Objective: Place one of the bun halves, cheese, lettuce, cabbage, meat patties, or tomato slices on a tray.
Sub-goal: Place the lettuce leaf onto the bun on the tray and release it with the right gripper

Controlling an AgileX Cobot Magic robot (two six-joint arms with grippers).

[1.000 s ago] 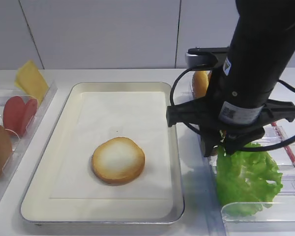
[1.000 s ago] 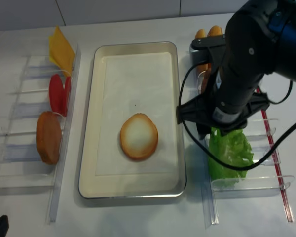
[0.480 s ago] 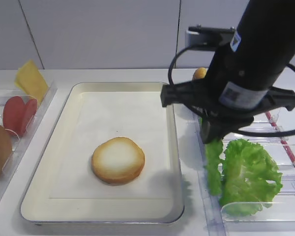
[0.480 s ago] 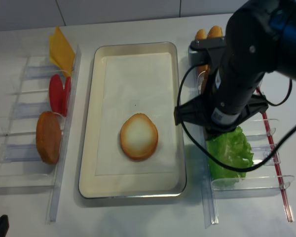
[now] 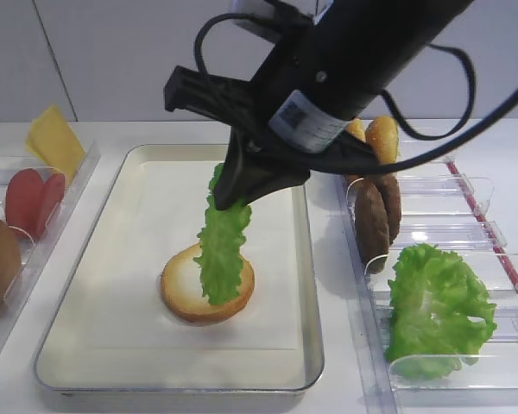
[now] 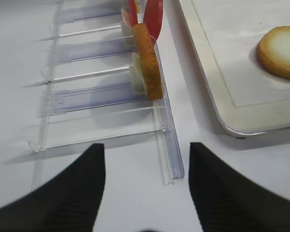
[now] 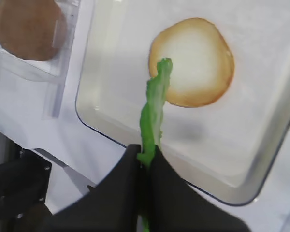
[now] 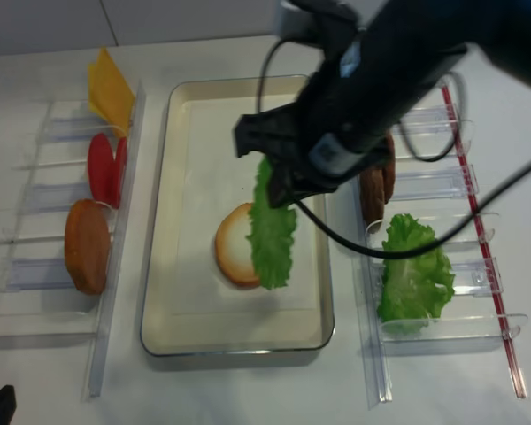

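My right gripper (image 5: 230, 191) is shut on the top edge of a bright green frilly lettuce leaf (image 5: 220, 246). The leaf hangs straight down over the cream tray (image 5: 112, 224). Its lower end is over a bun half (image 5: 183, 289) that lies pale face up on the white liner. In the right wrist view the leaf (image 7: 154, 104) runs from the shut gripper (image 7: 146, 151) to the bun's edge (image 7: 198, 63). Whether leaf and bun touch I cannot tell. My left gripper (image 6: 146, 164) is open above bare table by the left bin's front end, holding nothing.
A clear bin on the left holds cheese (image 5: 53, 138), tomato slices (image 5: 34, 198) and an upright brown patty (image 6: 147, 60). The right bin holds buns (image 5: 382, 138), meat patties (image 5: 375, 216) and a larger bunched green leaf (image 5: 436, 310). The tray rim (image 8: 326, 292) lies close to the right bin.
The right gripper shut on a leaf at the right bin, lifted it and carried it left over the tray and bun half. The left arm has not moved.
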